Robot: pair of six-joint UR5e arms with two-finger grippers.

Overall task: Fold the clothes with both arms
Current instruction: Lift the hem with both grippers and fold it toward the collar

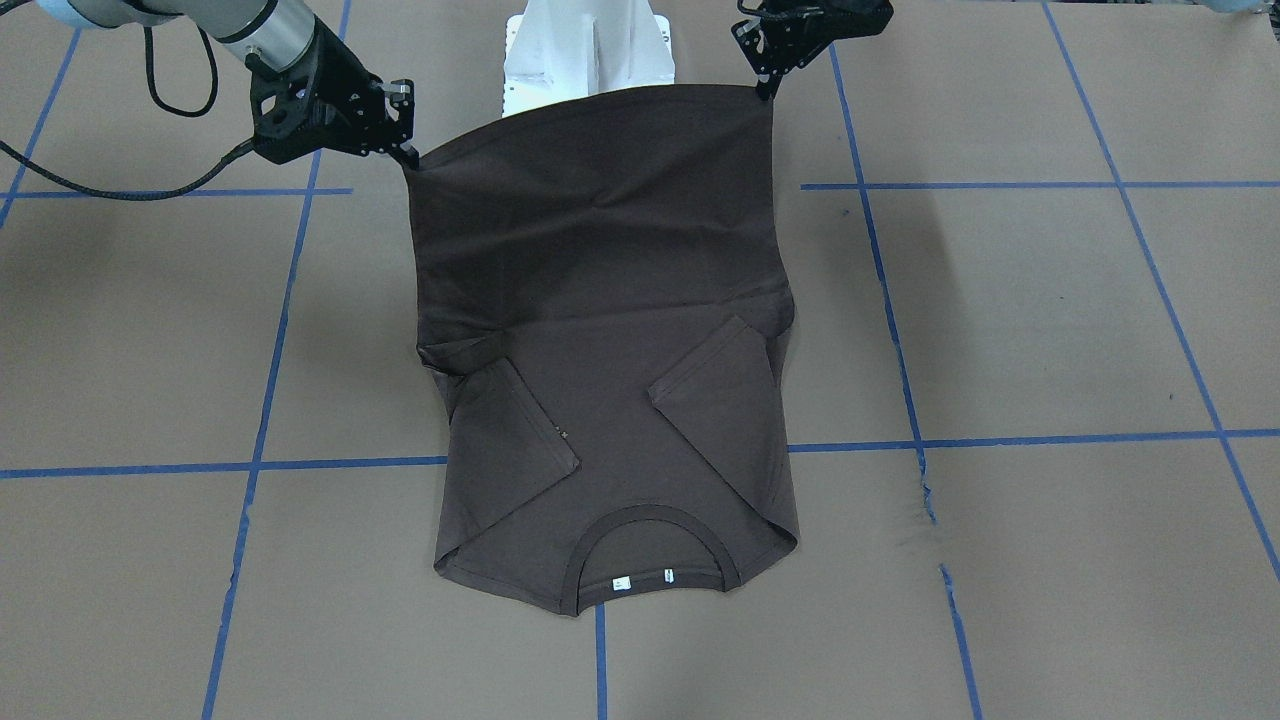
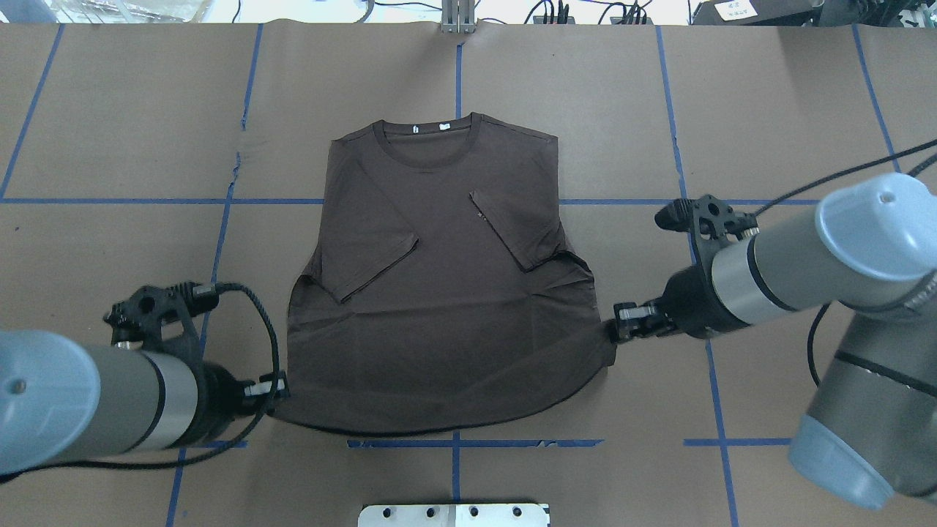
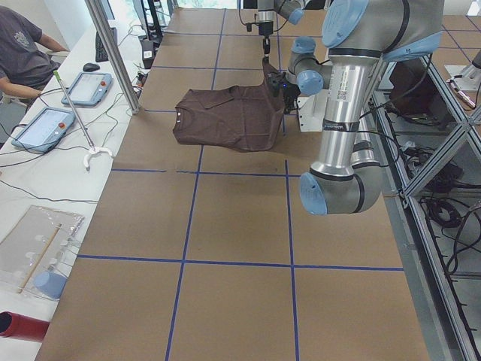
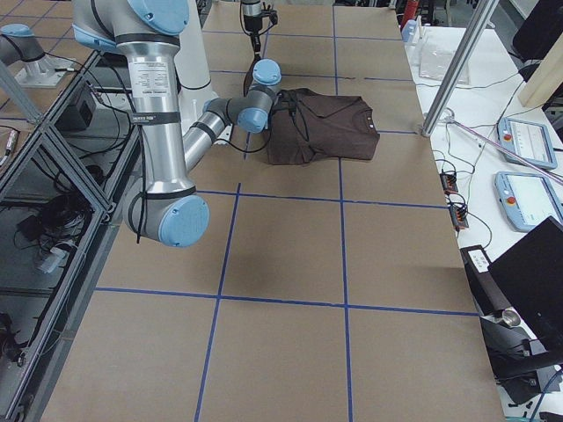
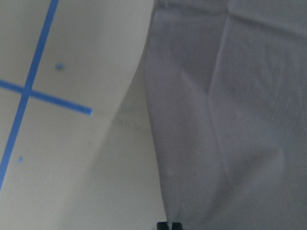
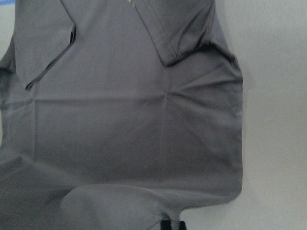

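Observation:
The dark grey-brown T-shirt lies face up on the brown table. Both sleeves are folded in over the chest and the collar points away from the robot. My left gripper is shut on the hem's left corner, and it also shows in the front-facing view. My right gripper is shut on the hem's right corner, and it also shows in the front-facing view. Both corners are lifted, so the lower half of the shirt rises off the table. Each wrist view shows fabric hanging from closed fingertips.
The white pedestal base stands just behind the raised hem. Blue tape lines grid the brown paper table. A metal pole and the operators' tablets stand along the far side. A person sits there.

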